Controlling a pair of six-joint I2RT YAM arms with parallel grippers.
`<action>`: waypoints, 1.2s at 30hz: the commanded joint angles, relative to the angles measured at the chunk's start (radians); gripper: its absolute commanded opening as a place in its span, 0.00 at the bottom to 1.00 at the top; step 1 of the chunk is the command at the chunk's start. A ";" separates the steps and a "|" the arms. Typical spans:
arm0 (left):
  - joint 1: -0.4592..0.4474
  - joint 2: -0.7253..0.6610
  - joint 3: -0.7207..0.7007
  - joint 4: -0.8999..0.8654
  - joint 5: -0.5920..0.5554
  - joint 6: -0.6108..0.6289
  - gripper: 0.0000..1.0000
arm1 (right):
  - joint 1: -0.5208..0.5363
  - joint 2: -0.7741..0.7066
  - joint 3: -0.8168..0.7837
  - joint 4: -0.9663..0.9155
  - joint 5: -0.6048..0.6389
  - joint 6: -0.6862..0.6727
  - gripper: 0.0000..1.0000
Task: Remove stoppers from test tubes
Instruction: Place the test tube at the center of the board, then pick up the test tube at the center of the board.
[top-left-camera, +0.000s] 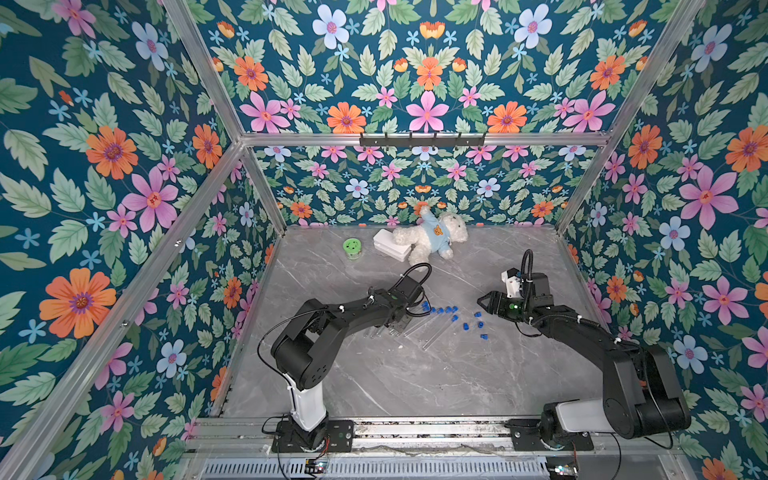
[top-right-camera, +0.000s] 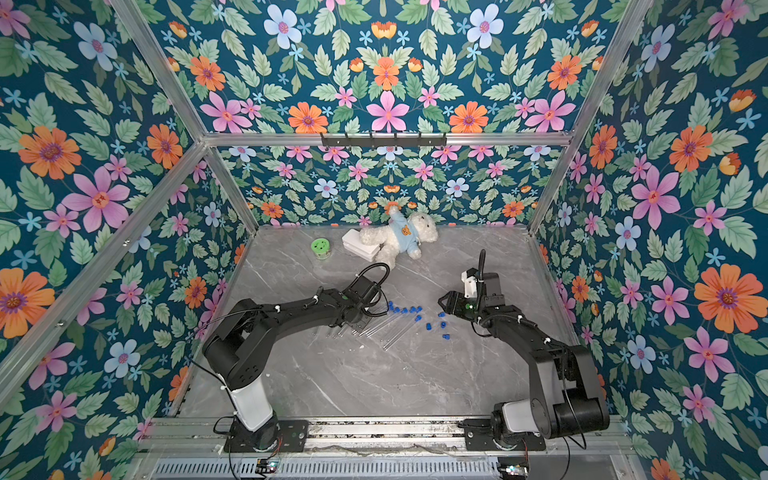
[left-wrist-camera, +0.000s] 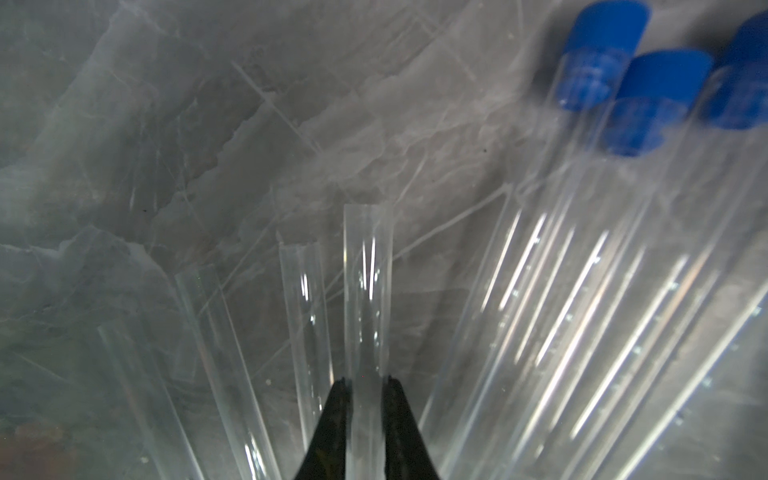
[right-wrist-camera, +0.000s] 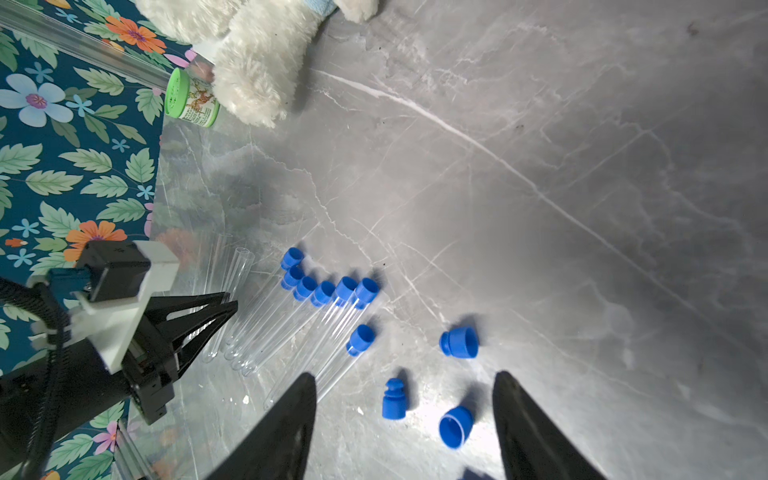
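The small bright blue plastic stoppers (right-wrist-camera: 459, 343) are in two groups on the grey marble table (top-left-camera: 395, 382). A few of them lie loose on the table, just below and in front of my right claw (right-wrist-camera: 404, 374). One stands upright and two show their hollow side. The other stoppers sit in the mouths of long, thin, clear test tubes (right-wrist-camera: 291, 332). These tubes lie side by side on the table between my two arms, with the blue ends in one row. One more stoppered tube lies a little apart from this row, nearer to the loose stoppers.

My right claw is released: its two black jaws stand wide apart, and nothing is between them.

My left claw (left-wrist-camera: 365, 380) is clenched around one open-mouthed test tube (left-wrist-camera: 368, 291), with the tube pressed between both jaws. Several more open-mouthed tubes lie just beside it.

At the far edge of the table, well apart from the tubes, there are a white plush bear in a light blue shirt (top-left-camera: 432, 239), a flat white box (top-left-camera: 388, 245) and a small round jar with a green lid (top-left-camera: 352, 247).
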 joint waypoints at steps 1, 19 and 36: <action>0.003 0.004 -0.002 0.006 0.003 -0.007 0.07 | 0.000 -0.017 -0.005 0.035 0.000 0.001 0.69; 0.012 -0.022 0.018 -0.017 0.022 -0.008 0.28 | 0.000 -0.056 -0.027 0.078 -0.037 0.015 0.78; -0.037 0.010 0.101 -0.043 0.065 0.040 0.31 | 0.112 -0.061 -0.088 0.179 -0.185 0.001 0.87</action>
